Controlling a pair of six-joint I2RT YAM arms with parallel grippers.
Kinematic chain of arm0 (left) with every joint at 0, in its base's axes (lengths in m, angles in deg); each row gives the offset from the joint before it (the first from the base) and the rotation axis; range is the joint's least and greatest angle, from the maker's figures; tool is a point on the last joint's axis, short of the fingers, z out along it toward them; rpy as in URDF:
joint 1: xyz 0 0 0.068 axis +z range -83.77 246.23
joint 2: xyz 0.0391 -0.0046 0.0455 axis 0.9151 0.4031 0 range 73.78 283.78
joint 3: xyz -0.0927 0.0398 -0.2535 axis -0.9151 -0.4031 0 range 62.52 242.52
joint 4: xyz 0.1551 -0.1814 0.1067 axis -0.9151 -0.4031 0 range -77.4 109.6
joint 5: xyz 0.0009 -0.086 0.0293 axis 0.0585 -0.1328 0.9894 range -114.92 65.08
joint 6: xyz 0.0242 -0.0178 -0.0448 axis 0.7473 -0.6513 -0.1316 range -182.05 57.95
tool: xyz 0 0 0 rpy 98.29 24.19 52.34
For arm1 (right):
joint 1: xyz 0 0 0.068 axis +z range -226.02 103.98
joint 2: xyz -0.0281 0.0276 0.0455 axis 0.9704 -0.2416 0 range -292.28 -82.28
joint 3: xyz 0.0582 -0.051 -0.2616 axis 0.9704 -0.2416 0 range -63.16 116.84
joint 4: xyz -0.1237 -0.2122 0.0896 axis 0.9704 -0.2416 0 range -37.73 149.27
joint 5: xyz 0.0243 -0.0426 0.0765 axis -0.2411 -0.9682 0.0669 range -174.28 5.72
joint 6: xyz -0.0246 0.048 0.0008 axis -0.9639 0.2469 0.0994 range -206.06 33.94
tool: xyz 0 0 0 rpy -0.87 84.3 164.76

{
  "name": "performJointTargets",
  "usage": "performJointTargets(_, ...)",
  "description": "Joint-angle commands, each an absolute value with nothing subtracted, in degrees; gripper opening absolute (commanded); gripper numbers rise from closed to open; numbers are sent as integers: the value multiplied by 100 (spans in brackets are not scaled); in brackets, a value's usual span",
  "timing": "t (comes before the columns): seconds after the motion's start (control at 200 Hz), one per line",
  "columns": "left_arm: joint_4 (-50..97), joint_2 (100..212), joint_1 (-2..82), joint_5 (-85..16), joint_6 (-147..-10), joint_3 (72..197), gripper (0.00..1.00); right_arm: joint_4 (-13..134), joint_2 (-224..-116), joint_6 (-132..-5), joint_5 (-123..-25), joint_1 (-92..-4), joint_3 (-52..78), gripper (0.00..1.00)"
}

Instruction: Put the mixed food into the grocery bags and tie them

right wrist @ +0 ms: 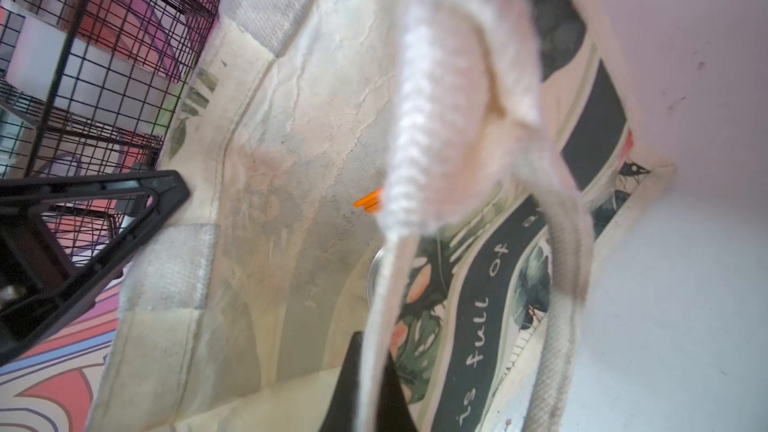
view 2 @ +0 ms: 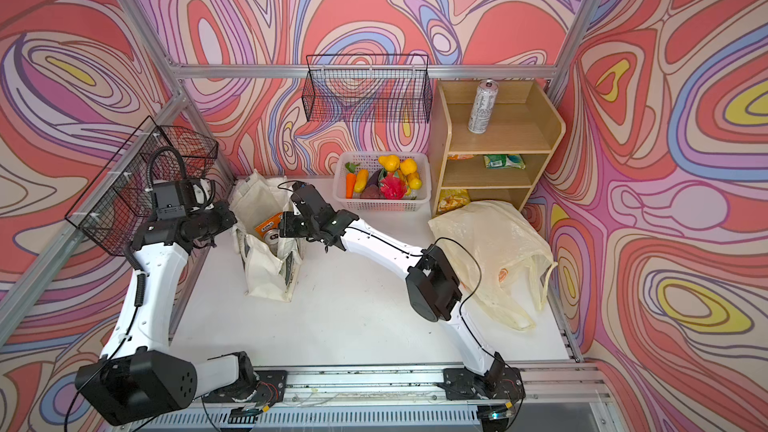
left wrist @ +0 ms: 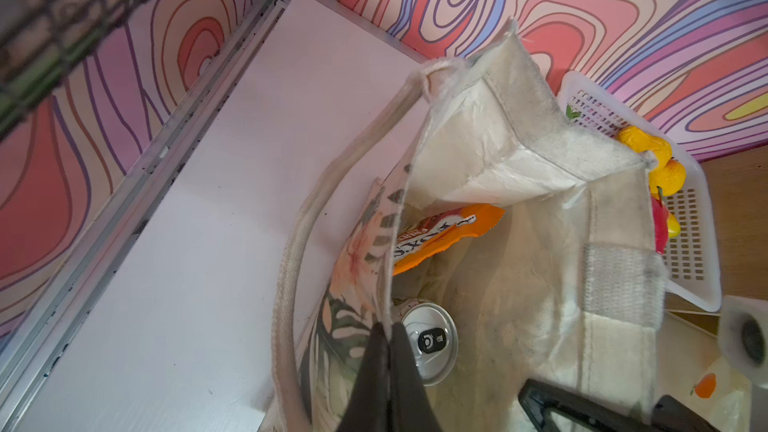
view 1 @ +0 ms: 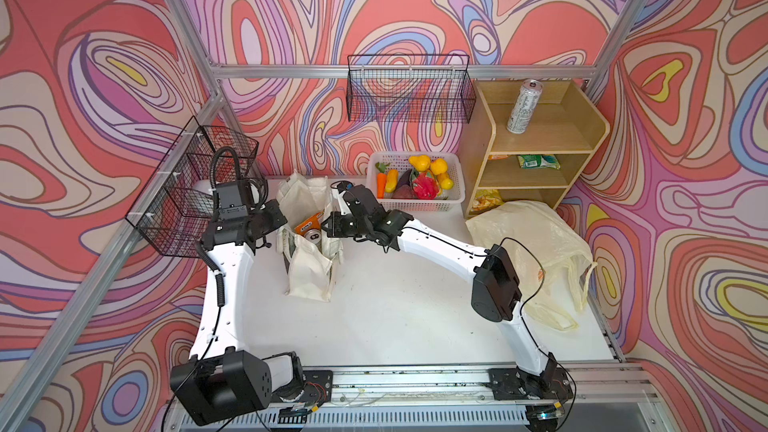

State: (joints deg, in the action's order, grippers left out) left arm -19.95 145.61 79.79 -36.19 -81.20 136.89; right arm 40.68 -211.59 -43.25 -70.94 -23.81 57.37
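Left end effector [left wrist: 388, 332]: clenched, dark fingertips pinched on the leaf-printed rim of the cream canvas tote [view 1: 309, 272] with green leaf print and a dark lettered band.

Right end effector [right wrist: 374, 361]: also shut tight, gripping the opposite rim of the tote. Woven cream handle [right wrist: 419, 118] draped close to the lens, blurred.

Tote: upright on the white bench [view 1: 395, 305], left of centre in both top views, mouth spread between the two end effectors. Inside, an orange crinkly "FOX'S" snack packet [left wrist: 449, 230] against the far wall. Below it, the lid of a silver drink can [left wrist: 430, 340], just beside the left fingertips.

Back of the bench, centre of frame: white plastic lattice basket [view 1: 415, 206] holding bright plastic toy fruits and vegetables [view 1: 419, 164].

Right of that: light wooden shelf unit [view 1: 582, 147].
- Top: second tall silver can [view 1: 524, 106], upright.
- Middle shelf: green packet [view 1: 538, 161].
- Bottom: yellow packet [view 1: 486, 200].

In front of the shelf unit, right of frame: thin pale-yellow plastic carrier bag [view 1: 536, 238] with orange print, slumped flat on the bench, well apart from both end effectors.

Room: walls [view 1: 374, 2] covered in swirling pink, red, lilac and blue pattern, aluminium frame rails [view 1: 291, 72] along the corners. Black wire basket [view 1: 409, 89] hung at upper centre, a second wire basket [view 1: 187, 193] at left of frame beside the left arm.
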Motion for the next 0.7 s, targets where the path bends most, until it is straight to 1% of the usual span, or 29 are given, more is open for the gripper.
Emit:
performJointTargets(0.0, -2037, 14519, 8047, -3512, -7877, 13799, 0, 4453, -21238, -4197, -6970, -2346, 5968, 30)
performJointTargets(0.04, -2060, 14493, 8057, -3490, -7842, 13764, 0, 4435, -21192, -4209, -6954, -2346, 5926, 48)
performJointTargets(0.06, -2072, 14476, 8068, -3465, -7833, 13751, 0, 4427, -21158, -4227, -6945, -2353, 5904, 54)
performJointTargets(0.085, -2095, 14458, 8066, -3433, -7826, 13726, 0, 4402, -21114, -4259, -6928, -2346, 5885, 59)
performJointTargets(0.12, -2133, 14423, 8077, -3393, -7822, 13723, 11, 4324, -21053, -4325, -6917, -2350, 5882, 65)
performJointTargets(0.145, -2157, 14395, 8082, -3368, -7822, 13716, 23, 4230, -21003, -4398, -6929, -2355, 5899, 68)
performJointTargets(0.17, -2175, 14360, 8087, -3332, -7830, 13714, 34, 4128, -20948, -4467, -6942, -2355, 5916, 71)
performJointTargets(0.2, -2193, 14312, 8091, -3298, -7839, 13714, 45, 4020, -20877, -4532, -6972, -2355, 5918, 74)
performJointTargets(0.25, -2223, 14233, 8096, -3216, -7860, 13729, 59, 3847, -20763, -4654, -7004, -2361, 5903, 76)
performJointTargets(0.255, -2228, 14224, 8093, -3206, -7863, 13731, 61, 3824, -20753, -4661, -7004, -2363, 5902, 78)
performJointTargets(0.265, -2236, 14207, 8091, -3187, -7865, 13736, 63, 3784, -20726, -4680, -7018, -2363, 5901, 80)
performJointTargets(0.285, -2252, 14178, 8095, -3149, -7878, 13753, 66, 3708, -20680, -4719, -7052, -2372, 5901, 82)
performJointTargets(0.406, -2443, 14022, 8090, -2919, -7931, 13890, 80, 3143, -20382, -4902, -7358, -2399, 5870, 84)
performJointTargets(0.426, -2481, 13997, 8094, -2878, -7940, 13912, 86, 3030, -20327, -4933, -7485, -2405, 5858, 87)
performJointTargets(0.486, -2548, 13895, 8090, -2812, -7969, 13956, 95, 2786, -20128, -5024, -7784, -2421, 5752, 90)
performJointTargets(0.501, -2557, 13865, 8090, -2809, -7982, 13960, 99, 2739, -20077, -5040, -7842, -2431, 5713, 91)
performJointTargets(0.616, -2614, 13637, 8095, -3012, -8080, 13981, 100, 2784, -19541, -5072, -7999, -2621, 5125, 92)
performJointTargets(0.696, -2692, 13490, 8091, -3480, -8137, 14067, 100, 2956, -19042, -5051, -8021, -2850, 4475, 92)
